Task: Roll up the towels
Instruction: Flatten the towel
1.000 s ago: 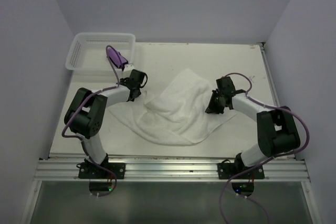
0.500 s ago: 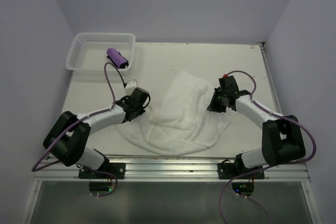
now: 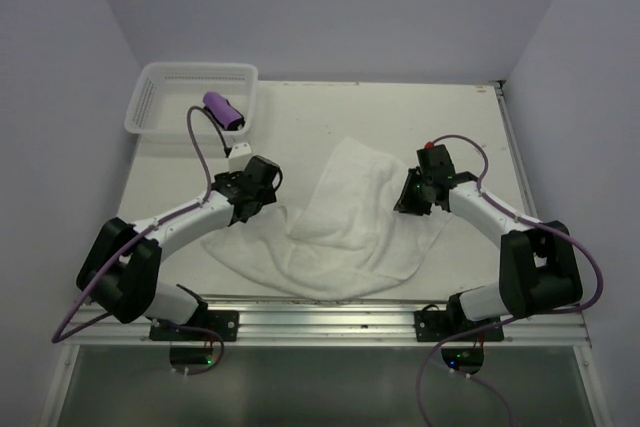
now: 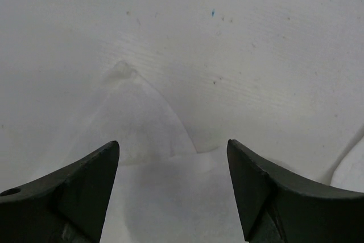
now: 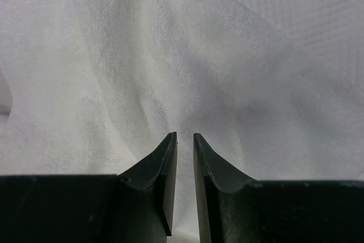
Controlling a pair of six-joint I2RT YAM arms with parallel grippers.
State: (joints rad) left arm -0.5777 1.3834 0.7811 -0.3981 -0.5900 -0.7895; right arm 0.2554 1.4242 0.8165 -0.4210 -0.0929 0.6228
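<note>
**Left claw opens over the white towel's edge**

Since half a second ago the left gripper (image 3: 262, 187) has drawn slightly back toward the far left and spread its jaws, and the near left corner of the white towel (image 3: 350, 217) now reaches further left on the table (image 3: 400, 117). In the left wrist view the left gripper (image 4: 172, 146) stands wide apart with nothing between its fingers, above a thin edge of the white towel (image 4: 170, 197) and with bare table (image 4: 256, 27) beyond.

The right gripper (image 3: 410, 197) sits low on the towel's right side. In its wrist view the right gripper (image 5: 185, 138) has its fingers almost together, with only a thin slit between them, pointing into the rumpled white towel (image 5: 170, 55). Whether a fold is caught there cannot be told.

The white towel lies crumpled and unrolled across the middle of the table, between the two arms. The purple towel (image 3: 225, 110) lies rolled inside the white mesh basket (image 3: 150, 97) at the far left corner.
</note>
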